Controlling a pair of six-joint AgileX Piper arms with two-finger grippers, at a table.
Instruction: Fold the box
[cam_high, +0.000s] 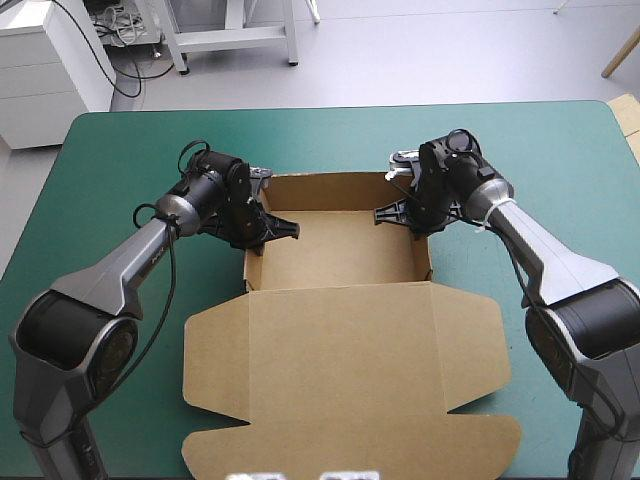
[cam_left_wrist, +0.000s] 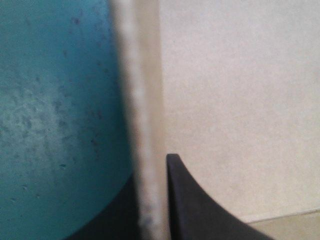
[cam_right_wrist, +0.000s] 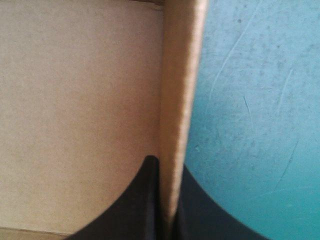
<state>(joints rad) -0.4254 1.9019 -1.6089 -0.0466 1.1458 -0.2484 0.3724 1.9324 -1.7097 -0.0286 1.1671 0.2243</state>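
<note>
Box (cam_high: 340, 330) is parked mid-table (cam_high: 110, 160) on the teal-green cover, and it reads as an open tray. The back and side walls are up, and the lid (cam_high: 350, 400) lies flat on the robot's side of the tray, flaps spread.

Both arms are on it, one per side. The left pincer (cam_high: 262, 228) is pinching the tray's left wall (cam_high: 248, 255) around its middle. One black finger is inside the tray and one outside, with the board sandwiched between them and barely any gap. The right pincer (cam_high: 402, 212) mirrors that on the right wall (cam_high: 426, 250), also around the middle and also clamped onto the board. In the wrist cameras the wall's top edge runs straight out ahead between the fingers, tray floor on one side and bare table on the other.

What the next move hangs on, I reckon: each gripped wall runs lengthwise away from the robot, in line with its pincer. Each arm is at its own nearer wall, so no crossing over. The lid sits nearer the robot than either pincer. My guess is the walls are getting squared or tucked, and an uneven release might let one flop outward.
</note>
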